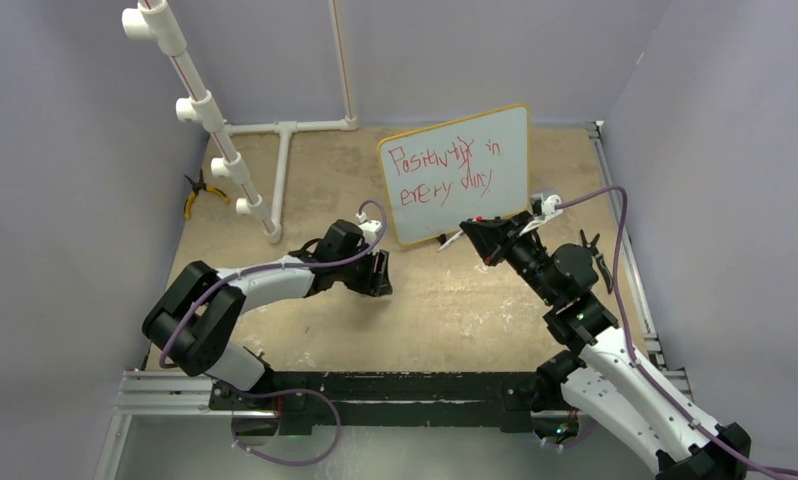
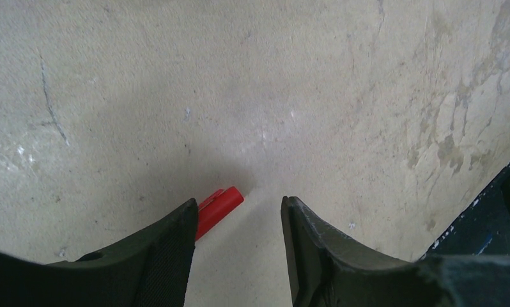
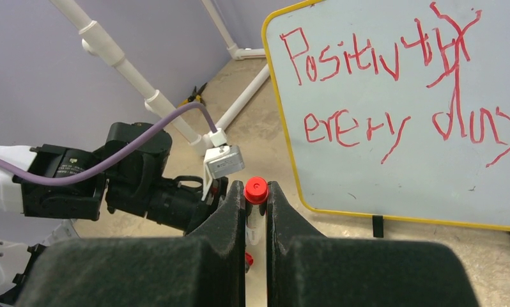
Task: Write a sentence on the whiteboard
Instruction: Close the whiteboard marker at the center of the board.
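Two lines make the red sentence point(image 1: 445, 170) on the whiteboard point(image 1: 512, 190), roughly "Positivity in" over "every day"; the board stands at the far middle of the worktop point(image 1: 455, 310); the right gripper point(image 1: 478, 232), just before it, is clenched on a red-ended marker point(image 3: 255, 189); the left gripper point(image 1: 379, 273) hangs released, a red cap point(image 2: 219, 206) beside one finger.

Robot lab cell, plain walls point(image 1: 55, 150), PVC pipe frame point(image 1: 287, 128), aluminium rail point(image 1: 165, 392)
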You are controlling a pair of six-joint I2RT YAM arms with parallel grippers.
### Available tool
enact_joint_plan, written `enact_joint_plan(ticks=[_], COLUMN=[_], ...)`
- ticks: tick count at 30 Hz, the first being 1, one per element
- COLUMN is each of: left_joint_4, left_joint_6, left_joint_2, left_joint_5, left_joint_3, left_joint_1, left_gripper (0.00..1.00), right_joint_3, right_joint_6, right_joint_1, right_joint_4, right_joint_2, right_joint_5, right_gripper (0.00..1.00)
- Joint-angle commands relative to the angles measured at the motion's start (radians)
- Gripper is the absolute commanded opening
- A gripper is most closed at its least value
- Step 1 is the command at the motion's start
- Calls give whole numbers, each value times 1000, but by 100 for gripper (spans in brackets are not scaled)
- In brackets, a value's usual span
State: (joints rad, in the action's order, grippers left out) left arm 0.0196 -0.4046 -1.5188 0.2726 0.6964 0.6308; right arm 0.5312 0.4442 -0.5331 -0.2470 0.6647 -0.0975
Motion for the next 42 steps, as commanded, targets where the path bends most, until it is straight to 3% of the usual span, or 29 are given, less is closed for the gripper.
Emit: enact_joint_plan(ticks=[1, 9, 21, 36, 42], left_joint_4=[22, 33, 208, 239, 243], left_joint_6=[-16, -27, -9, 40, 44], left_joint_2=[53, 61, 65, -6, -19], left_joint_5=[-1, -6, -339, -452, -452], left_joint_3=[-30, -48, 38, 77, 72], left_joint_1=[23, 79, 213, 295, 301], left_gripper=[50, 50, 45, 35, 17], right_joint_3=[-4, 0, -1, 12, 13], right_joint_6=[-9, -7, -6, -10, -7], right_joint_1=[-3, -4, -3, -4, -3], right_joint_4=[-15, -16, -15, -20, -14], right_joint_2=[-19, -20, -18, 0, 3], right_joint_5=[-4, -4, -5, -9, -4], right_gripper=[0, 0, 0, 0, 0])
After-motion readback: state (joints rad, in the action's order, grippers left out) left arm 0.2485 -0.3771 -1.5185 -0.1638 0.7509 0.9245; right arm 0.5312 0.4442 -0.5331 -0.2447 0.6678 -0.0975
